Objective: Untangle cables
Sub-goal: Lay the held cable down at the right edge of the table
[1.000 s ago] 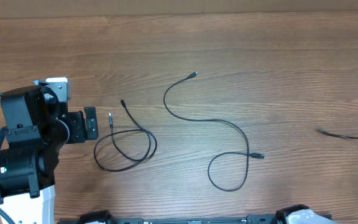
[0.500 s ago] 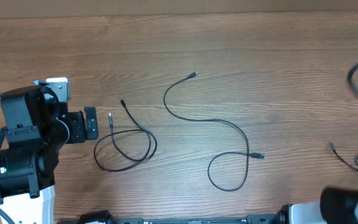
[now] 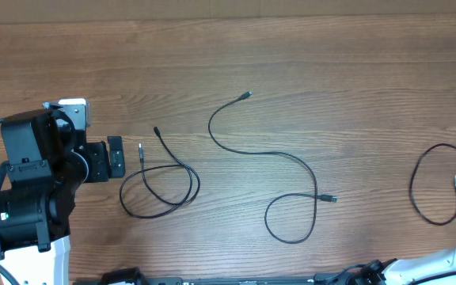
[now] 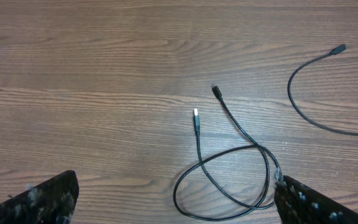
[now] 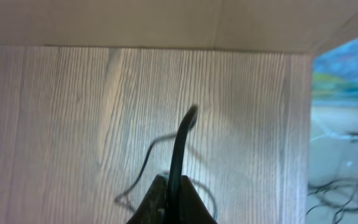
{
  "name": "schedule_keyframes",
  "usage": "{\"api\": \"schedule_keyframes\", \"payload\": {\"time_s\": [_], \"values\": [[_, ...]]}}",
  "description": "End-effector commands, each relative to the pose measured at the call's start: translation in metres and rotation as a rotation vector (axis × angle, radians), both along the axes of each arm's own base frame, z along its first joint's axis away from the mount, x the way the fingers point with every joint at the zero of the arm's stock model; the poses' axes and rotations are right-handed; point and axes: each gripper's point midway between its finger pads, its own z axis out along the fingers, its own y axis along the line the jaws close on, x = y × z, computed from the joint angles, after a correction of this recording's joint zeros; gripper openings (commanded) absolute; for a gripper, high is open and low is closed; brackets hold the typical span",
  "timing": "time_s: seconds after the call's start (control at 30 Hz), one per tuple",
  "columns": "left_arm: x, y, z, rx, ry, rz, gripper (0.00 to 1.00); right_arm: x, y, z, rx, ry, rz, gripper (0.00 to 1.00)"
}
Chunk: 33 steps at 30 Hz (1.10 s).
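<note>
Tabletop point(image 3: 331, 63) separates looped cable point(image 3: 197, 182), long cable point(image 3: 267, 153) and right-edge cable point(image 3: 411, 188).

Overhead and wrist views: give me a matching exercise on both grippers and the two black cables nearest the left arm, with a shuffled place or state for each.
1. left gripper
2. right gripper
3. short black looped cable
4. long black S-curved cable

A. lies across the middle of the wooden table
B. closed on a thin black cable strand
C. open, holding nothing
D. lies right beside the left gripper

Pairs: 1-C, 2-B, 3-D, 4-A
</note>
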Motion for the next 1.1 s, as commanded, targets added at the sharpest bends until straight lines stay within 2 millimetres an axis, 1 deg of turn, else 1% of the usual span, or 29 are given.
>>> {"api": "schedule_keyframes", "payload": {"time_s": [0.0, 0.17, 0.23, 0.33, 0.43, 0.57, 0.63, 0.7, 0.73, 0.77, 0.83, 0.87, 0.93, 1.07], "values": [[0.001, 0.002, 0.002, -0.005, -0.006, 0.021, 1.0, 0.001, 0.0, -0.008, 0.067, -0.073, 0.002, 0.04], [0.001, 0.002, 0.002, -0.005, -0.006, 0.021, 1.0, -0.002, 0.008, -0.024, 0.12, -0.021, 0.031, 0.04], [0.001, 0.002, 0.002, -0.005, -0.006, 0.021, 1.0, 0.001, 0.012, -0.028, 0.128, 0.009, 0.09, 0.04], [0.001, 0.002, 0.002, -0.005, -0.006, 0.021, 1.0, 0.006, 0.015, -0.032, 0.128, 0.044, 0.134, 0.04], [0.001, 0.002, 0.002, -0.006, -0.006, 0.021, 0.99, 0.005, 0.016, -0.036, 0.107, 0.121, 0.14, 0.04], [0.001, 0.002, 0.002, -0.005, -0.006, 0.021, 1.0, 0.022, 0.022, -0.034, 0.038, 0.225, 0.202, 0.04], [0.001, 0.002, 0.002, -0.005, -0.006, 0.021, 1.0, 0.04, 0.026, -0.031, -0.012, 0.258, 0.279, 0.04], [0.001, 0.002, 0.002, -0.005, -0.007, 0.021, 0.99, 0.066, 0.036, -0.029, -0.052, 0.27, 0.394, 0.04], [0.001, 0.002, 0.002, -0.005, -0.006, 0.021, 1.0, 0.072, 0.038, -0.029, -0.061, 0.275, 0.426, 0.04], [0.001, 0.002, 0.002, -0.005, -0.006, 0.021, 1.0, 0.083, 0.043, -0.029, -0.074, 0.286, 0.479, 0.04], [0.001, 0.002, 0.002, -0.005, -0.006, 0.021, 1.0, 0.095, 0.047, -0.031, -0.102, 0.324, 0.546, 0.04], [0.001, 0.002, 0.002, -0.005, -0.007, 0.021, 1.0, 0.098, 0.045, -0.03, -0.128, 0.364, 0.562, 0.04], [0.001, 0.002, 0.002, -0.005, -0.006, 0.021, 0.99, 0.094, 0.037, -0.026, -0.174, 0.429, 0.528, 0.04], [0.001, 0.002, 0.002, -0.005, -0.006, 0.021, 1.0, 0.07, 0.018, -0.017, -0.224, 0.525, 0.429, 0.04]]}}
